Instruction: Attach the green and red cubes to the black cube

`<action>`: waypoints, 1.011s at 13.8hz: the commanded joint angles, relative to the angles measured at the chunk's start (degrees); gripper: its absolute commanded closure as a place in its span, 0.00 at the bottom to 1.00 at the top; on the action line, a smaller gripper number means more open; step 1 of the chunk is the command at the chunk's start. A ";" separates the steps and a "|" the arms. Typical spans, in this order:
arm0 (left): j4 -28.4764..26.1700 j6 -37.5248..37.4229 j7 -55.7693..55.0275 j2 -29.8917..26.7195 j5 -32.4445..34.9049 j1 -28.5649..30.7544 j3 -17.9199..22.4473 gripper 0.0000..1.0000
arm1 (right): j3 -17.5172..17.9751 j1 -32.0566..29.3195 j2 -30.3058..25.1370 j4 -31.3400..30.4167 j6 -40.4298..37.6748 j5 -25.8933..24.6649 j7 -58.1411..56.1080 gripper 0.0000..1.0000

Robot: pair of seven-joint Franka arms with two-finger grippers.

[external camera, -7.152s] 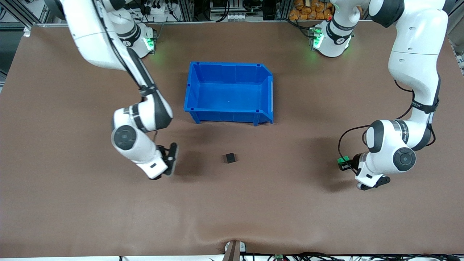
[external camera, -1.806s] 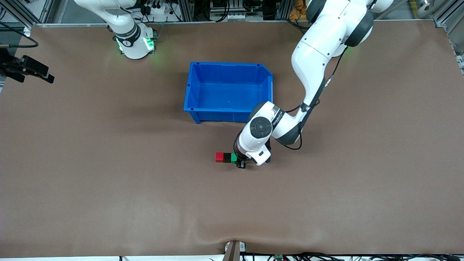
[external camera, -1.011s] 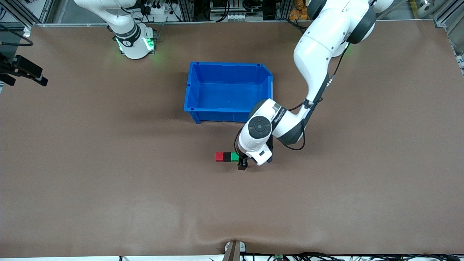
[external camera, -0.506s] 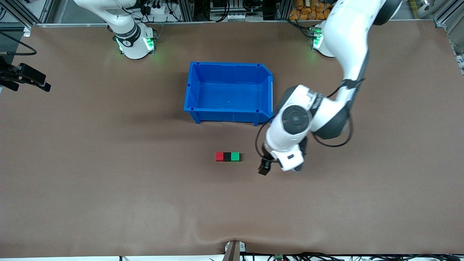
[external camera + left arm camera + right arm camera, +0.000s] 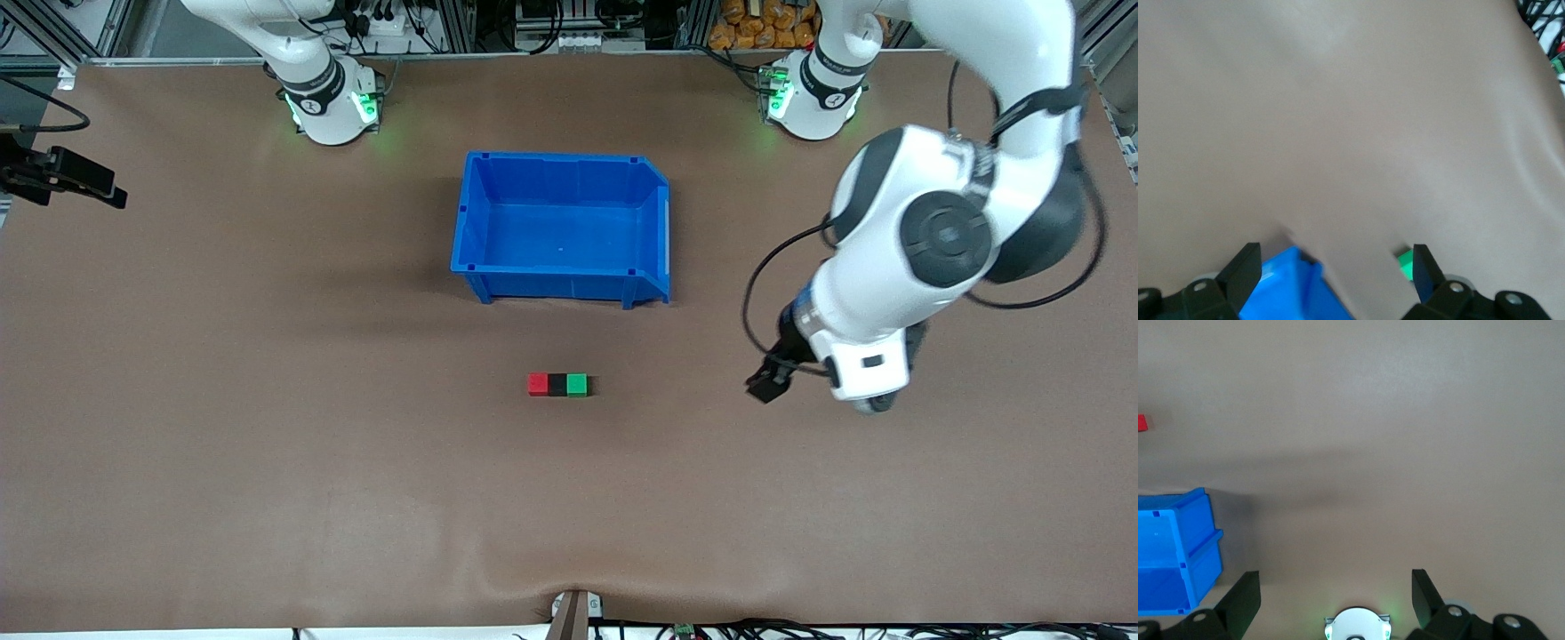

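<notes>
The red cube [image 5: 537, 384], black cube [image 5: 556, 384] and green cube [image 5: 577, 384] lie in a touching row on the table, black in the middle, nearer the front camera than the blue bin [image 5: 569, 227]. My left gripper [image 5: 770, 382] is open and empty, up in the air over bare table toward the left arm's end, well apart from the row. In the left wrist view the gripper [image 5: 1335, 283] frames the green cube [image 5: 1405, 263] and a bin corner [image 5: 1288, 290]. My right gripper [image 5: 67, 173] waits open at the right arm's end of the table; its wrist view [image 5: 1335, 603] shows the red cube [image 5: 1141, 422].
The blue bin is empty and also shows in the right wrist view [image 5: 1171, 553], as does the right arm's base [image 5: 1357, 627]. Brown table [image 5: 267, 444] spreads wide around the cubes. A small clamp [image 5: 573, 613] sits at the table's front edge.
My left gripper has let go of the green cube, lifted and swung away toward the left arm's end. The three cubes stay joined in a row. The right gripper has lifted and moved away.
</notes>
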 commanded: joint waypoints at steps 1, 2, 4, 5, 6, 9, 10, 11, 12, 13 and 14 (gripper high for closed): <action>-3.53 -3.77 8.75 -5.62 0.11 3.62 -0.76 0.00 | 0.58 -0.02 1.20 1.11 1.20 0.09 0.36 0.00; -4.75 -4.13 10.87 -7.73 -0.15 4.68 -0.76 0.00 | 0.67 0.24 1.20 1.02 1.46 0.18 0.36 0.00; -8.44 -5.53 18.40 -11.94 -0.15 7.75 -0.85 0.00 | 0.67 0.69 1.20 1.02 1.81 0.18 0.36 0.00; -10.11 -6.23 22.88 -13.79 -0.15 9.42 -0.76 0.00 | 0.75 0.77 1.20 0.93 1.82 0.18 0.36 0.00; -11.43 -7.11 26.41 -15.46 -0.15 10.74 -0.84 0.00 | 0.76 1.21 1.20 0.84 1.90 0.18 0.36 0.00; -13.20 -11.15 35.82 -18.99 -0.07 14.87 -0.76 0.00 | 0.67 1.57 1.29 0.84 2.08 0.09 0.45 0.00; -13.73 -11.95 38.89 -19.69 -0.07 15.93 -0.67 0.00 | 0.67 1.39 1.20 0.84 2.08 0.09 0.45 0.00; -14.60 -12.04 40.84 -20.66 -0.07 17.59 -0.76 0.00 | 0.67 1.39 1.29 0.84 2.08 0.09 0.45 0.00; -15.57 -12.04 42.86 -21.36 -0.07 18.57 -0.76 0.00 | 0.67 1.39 1.20 0.84 2.08 0.01 0.45 0.00; -16.36 -12.04 44.79 -22.07 0.11 19.36 -0.67 0.00 | 0.67 1.39 1.20 0.84 2.08 0.09 0.45 0.00; -16.80 -12.04 46.47 -22.51 0.28 20.06 -0.67 0.00 | 0.67 1.48 1.29 0.84 2.08 0.09 0.45 0.00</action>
